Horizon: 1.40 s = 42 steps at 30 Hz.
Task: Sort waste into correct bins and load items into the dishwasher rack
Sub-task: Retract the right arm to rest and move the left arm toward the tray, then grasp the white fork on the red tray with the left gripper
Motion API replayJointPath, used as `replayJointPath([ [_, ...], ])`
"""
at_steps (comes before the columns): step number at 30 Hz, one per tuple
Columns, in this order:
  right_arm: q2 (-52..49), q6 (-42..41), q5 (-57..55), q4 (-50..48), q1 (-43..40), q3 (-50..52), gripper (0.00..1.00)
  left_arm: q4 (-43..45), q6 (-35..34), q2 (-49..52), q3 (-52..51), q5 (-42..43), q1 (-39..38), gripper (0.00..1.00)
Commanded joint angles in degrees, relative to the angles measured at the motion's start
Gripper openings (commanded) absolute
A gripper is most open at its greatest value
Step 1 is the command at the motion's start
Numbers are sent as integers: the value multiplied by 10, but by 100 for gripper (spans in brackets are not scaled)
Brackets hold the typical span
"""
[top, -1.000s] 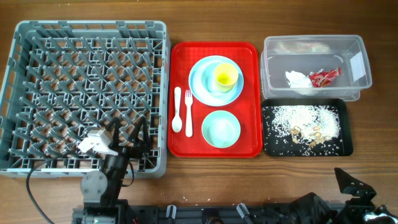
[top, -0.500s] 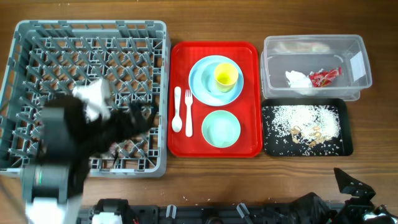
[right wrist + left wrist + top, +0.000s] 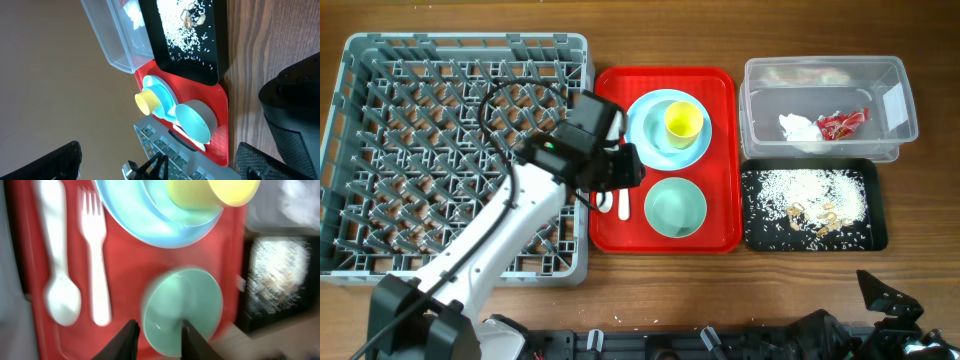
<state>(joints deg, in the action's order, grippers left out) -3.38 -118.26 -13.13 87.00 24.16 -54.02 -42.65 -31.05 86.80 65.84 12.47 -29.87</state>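
My left gripper (image 3: 632,168) (image 3: 160,340) hangs over the red tray's left side, jaws narrowed but apart and holding nothing. It hides the upper parts of the white spoon (image 3: 57,280) and fork (image 3: 97,270). The blue-green bowl (image 3: 675,207) (image 3: 190,310) has its left rim below the fingertips. A yellow cup (image 3: 682,123) stands on the pale blue plate (image 3: 640,130). The grey dishwasher rack (image 3: 460,40) is at left. Napkin (image 3: 798,127) and red wrapper (image 3: 842,122) lie in the clear tub (image 3: 910,130). Rice (image 3: 810,195) covers the black tray (image 3: 876,235). My right gripper (image 3: 885,290) (image 3: 160,160) rests open at the front right.
The red serving tray (image 3: 720,90) sits between the rack and the bins. The left arm crosses the rack's front half. Bare wooden table (image 3: 650,275) runs along the front edge.
The left arm swung from the rack's front up and right to the red tray's left side, and its jaws narrowed. The right arm has not moved.
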Motion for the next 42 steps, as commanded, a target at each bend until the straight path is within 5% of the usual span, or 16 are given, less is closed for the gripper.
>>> replayJointPath([
  [1,-4,-4,0,0,-1,1,100,16,-14,12,-9,-214,-49,35],
  [11,-4,-4,0,1,-1,1,100,53,-14,92,-10,-200,-52,39],
  [13,-4,-4,0,1,-1,1,100,61,-14,104,-10,-200,-52,76],
  [14,-4,-5,0,1,-1,1,100,67,-13,111,-10,-200,-52,80],
  [15,-4,-4,0,1,-1,1,100,82,-9,126,-10,-200,-52,100],
  [16,-4,-4,0,1,-1,1,100,83,-9,129,-10,-200,-52,100],
  [18,-4,-4,0,1,-1,1,100,85,-9,138,-10,-200,-54,49],
  [19,-4,-4,0,1,-1,1,100,85,-10,143,-10,-200,-56,36],
  [30,-4,-4,0,1,-1,1,100,95,-17,245,-10,-235,-56,31],
  [34,-4,-4,0,1,-1,1,100,97,-24,249,-10,-235,-61,5],
  [42,-4,-4,0,1,-1,1,100,40,-21,89,36,-255,-60,4],
])
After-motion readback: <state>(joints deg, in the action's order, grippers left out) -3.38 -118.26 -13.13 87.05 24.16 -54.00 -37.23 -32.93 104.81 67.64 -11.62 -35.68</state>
